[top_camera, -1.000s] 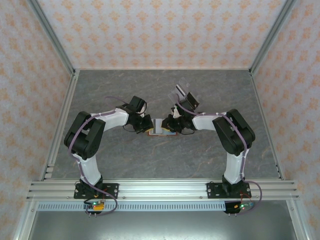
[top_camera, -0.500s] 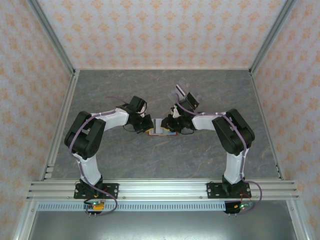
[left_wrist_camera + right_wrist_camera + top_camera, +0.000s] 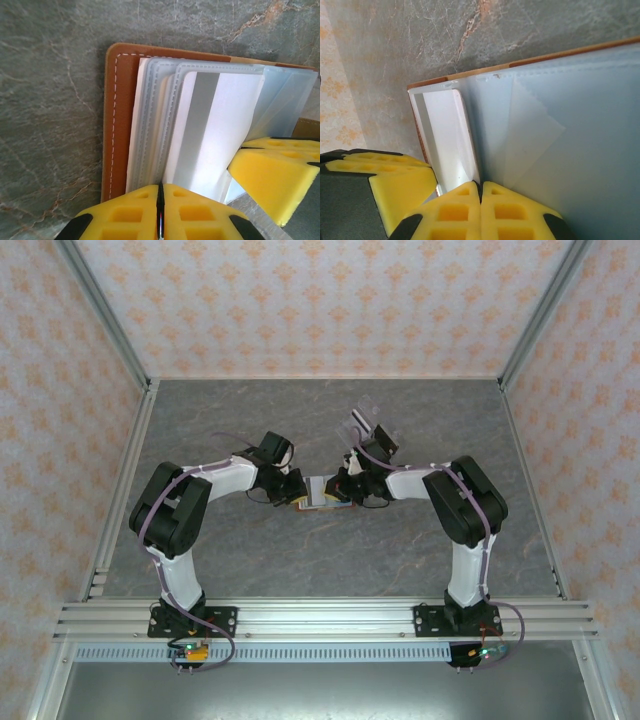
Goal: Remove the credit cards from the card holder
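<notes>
Between left gripper [image 3: 160, 194] and right gripper [image 3: 480, 191] — both clenched — the card holder [image 3: 320, 491] lies open, long axis left-right.

Bright, even overhead light; soft shadows; wrist close-ups blur nearest the lens; whites wash out.

- Probably a robotics lab cell: orange-patterned wall panels [image 3: 320, 300] enclose the grey marble-look tabletop [image 3: 330, 560].
- Silver aluminium rails [image 3: 320, 615] edge that tabletop's near side.
</notes>
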Tool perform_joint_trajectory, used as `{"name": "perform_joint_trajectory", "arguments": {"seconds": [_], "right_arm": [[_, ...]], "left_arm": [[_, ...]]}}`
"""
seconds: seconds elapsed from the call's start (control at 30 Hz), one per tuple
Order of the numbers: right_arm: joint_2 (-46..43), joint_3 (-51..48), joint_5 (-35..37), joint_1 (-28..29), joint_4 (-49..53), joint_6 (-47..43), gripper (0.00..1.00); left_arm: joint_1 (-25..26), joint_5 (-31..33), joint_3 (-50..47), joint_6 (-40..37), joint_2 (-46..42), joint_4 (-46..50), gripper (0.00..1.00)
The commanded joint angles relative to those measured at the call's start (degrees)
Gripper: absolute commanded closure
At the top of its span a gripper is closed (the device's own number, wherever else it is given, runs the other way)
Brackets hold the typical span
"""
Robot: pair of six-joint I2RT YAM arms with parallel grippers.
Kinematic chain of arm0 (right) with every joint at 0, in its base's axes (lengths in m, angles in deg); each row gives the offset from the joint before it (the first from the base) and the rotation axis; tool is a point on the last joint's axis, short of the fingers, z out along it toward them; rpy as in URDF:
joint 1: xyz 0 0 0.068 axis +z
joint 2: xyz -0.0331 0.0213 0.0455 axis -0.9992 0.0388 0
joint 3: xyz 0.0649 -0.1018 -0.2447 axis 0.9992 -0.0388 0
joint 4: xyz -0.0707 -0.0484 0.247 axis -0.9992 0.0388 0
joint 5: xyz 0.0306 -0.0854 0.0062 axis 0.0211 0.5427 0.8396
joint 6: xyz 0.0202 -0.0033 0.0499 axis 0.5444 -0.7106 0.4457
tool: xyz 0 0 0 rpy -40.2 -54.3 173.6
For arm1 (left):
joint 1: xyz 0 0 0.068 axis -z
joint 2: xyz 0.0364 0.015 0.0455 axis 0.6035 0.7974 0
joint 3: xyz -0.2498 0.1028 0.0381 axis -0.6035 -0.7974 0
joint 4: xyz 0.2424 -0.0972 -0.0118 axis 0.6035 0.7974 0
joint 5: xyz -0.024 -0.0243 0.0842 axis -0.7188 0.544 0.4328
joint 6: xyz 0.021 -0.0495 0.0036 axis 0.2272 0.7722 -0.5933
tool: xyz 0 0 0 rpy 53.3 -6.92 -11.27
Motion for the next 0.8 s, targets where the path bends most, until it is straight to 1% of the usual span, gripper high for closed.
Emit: {"name": "perform_joint_trajectory", "arguments": {"seconds": [0.0,0.1,0.4,0.57,0.77], "right_arm": [[-2.3,-1.4,0.7,1.6,-2.6,-1.3,1.00],[-3.7,-2.0,1.9,1.5,-2.1,-1.6,1.00],[-6.6,-3.9,4.0,0.3,-2.2,-1.5,1.00],[-7.2,-4.2,6.5,0.3,-0.5,-1.9,1.00],[-7.8,-3.2,10.0,0.2,4.2,-4.5,1.00]], "left_arm": [[0.7,0.9,-0.3,-0.2,-0.8,1.7,0.86],[-0.1,1.1,-1.1,-0.2,-2.3,1.6,0.83],[-0.9,0.6,-2.5,0.2,-2.6,0.5,0.83],[-1.1,0.6,-2.3,-0.3,-3.1,1.1,0.83],[-1.3,0.7,-2.3,-0.4,-2.5,1.3,0.85]]}}
